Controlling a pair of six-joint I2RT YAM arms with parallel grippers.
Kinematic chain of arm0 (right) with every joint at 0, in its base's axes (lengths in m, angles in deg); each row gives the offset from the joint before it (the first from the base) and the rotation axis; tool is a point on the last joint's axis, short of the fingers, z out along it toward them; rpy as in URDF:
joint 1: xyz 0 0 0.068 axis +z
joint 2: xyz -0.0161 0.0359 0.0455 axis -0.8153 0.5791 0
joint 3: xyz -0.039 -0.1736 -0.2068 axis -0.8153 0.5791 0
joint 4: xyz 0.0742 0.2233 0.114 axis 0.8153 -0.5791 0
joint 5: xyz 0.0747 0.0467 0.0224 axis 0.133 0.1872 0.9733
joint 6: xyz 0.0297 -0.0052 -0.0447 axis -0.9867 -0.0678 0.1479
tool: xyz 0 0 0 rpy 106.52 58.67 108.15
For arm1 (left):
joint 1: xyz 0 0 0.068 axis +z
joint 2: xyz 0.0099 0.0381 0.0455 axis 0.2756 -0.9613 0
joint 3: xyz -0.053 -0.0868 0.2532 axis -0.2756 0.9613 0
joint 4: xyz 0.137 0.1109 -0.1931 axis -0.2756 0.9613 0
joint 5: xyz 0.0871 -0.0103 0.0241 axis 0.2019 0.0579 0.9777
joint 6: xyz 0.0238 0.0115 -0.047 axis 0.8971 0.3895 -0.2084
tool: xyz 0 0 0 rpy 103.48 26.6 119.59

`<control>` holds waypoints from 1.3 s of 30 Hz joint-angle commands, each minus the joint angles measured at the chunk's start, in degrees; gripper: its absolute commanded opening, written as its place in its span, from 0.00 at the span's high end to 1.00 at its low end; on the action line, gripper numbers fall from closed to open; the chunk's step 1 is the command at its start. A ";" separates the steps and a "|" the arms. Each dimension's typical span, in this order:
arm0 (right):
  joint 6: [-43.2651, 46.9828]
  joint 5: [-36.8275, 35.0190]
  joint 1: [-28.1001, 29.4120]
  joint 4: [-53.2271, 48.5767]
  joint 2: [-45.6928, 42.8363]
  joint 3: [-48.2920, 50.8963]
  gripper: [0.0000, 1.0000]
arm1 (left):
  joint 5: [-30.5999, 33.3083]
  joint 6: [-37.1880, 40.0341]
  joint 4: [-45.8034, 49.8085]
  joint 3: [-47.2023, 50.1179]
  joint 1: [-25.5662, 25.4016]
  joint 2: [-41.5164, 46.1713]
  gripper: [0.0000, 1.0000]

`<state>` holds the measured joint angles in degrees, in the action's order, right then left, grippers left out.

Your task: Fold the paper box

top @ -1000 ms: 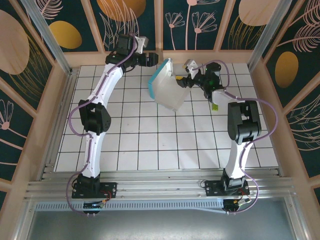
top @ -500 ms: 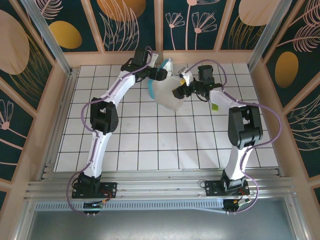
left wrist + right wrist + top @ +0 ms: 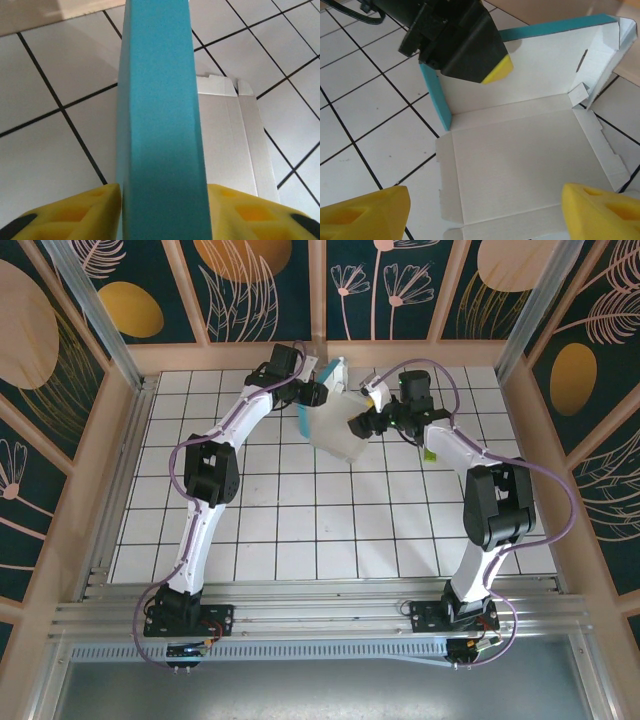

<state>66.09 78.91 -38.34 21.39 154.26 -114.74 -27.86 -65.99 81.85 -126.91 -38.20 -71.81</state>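
The paper box (image 3: 335, 432) lies partly unfolded at the back middle of the tiled table, white inside up, with turquoise side walls raised. In the left wrist view one turquoise wall (image 3: 160, 125) stands upright between the yellow fingers (image 3: 75, 212), which press on it from both sides. My left gripper (image 3: 318, 390) (image 3: 162, 212) is shut on that wall. My right gripper (image 3: 358, 423) (image 3: 482, 215) hovers open over the white base panel (image 3: 515, 155), its yellow fingertips (image 3: 602, 210) wide apart and holding nothing. The left gripper's black body and a yellow fingertip (image 3: 495, 72) show at the box's far wall.
A tiny green scrap (image 3: 428, 454) lies on the tiles right of the box. The wooden back wall (image 3: 320, 352) runs just behind both grippers. Open white tiles (image 3: 320, 530) stretch in front of the box toward the arm bases.
My left arm came down to the box and its jaws closed on the turquoise wall. My right gripper moved toward the front over the white panel and stayed open.
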 commanded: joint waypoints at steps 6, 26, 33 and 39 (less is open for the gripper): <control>-0.53 -5.00 -1.12 3.05 -2.60 1.86 0.20 | 0.60 9.22 8.42 4.27 -1.01 4.82 0.61; 25.86 8.33 -10.98 12.83 18.65 -13.51 0.23 | 4.85 17.10 14.70 8.94 -3.09 9.15 0.63; 27.20 13.91 -10.21 14.84 29.79 -26.41 0.27 | 10.57 17.98 15.27 8.05 -4.25 8.06 0.63; 28.11 14.60 -8.82 15.37 36.93 -34.32 0.30 | 10.54 18.00 14.57 8.03 -4.78 8.23 0.62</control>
<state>92.62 90.95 -48.29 35.25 188.20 -145.54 -18.59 -48.98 94.92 -118.13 -42.41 -64.51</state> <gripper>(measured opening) 0.703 0.377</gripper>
